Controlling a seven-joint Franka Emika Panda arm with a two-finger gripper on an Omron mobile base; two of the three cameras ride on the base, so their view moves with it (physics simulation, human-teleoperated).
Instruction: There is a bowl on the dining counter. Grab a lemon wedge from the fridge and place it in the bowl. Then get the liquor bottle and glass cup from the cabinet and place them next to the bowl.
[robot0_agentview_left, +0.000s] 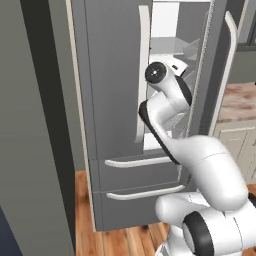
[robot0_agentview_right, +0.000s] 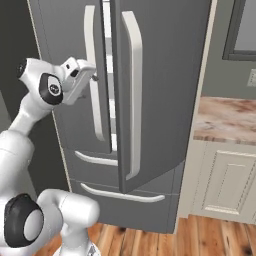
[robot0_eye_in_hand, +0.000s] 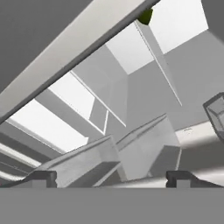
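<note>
The lemon wedge (robot0_eye_in_hand: 145, 16), judged tiny, light and soft, is best pinched across its flat sides by the empty, wide-open gripper (robot0_eye_in_hand: 111, 177).

A marbled worktop (robot0_agentview_right: 227, 120) sits atop a cream base cabinet (robot0_agentview_right: 227, 182) (panelled door), above a wood plank floor (robot0_agentview_right: 210, 237); a dark-framed window (robot0_agentview_right: 242, 30) hangs above.
</note>
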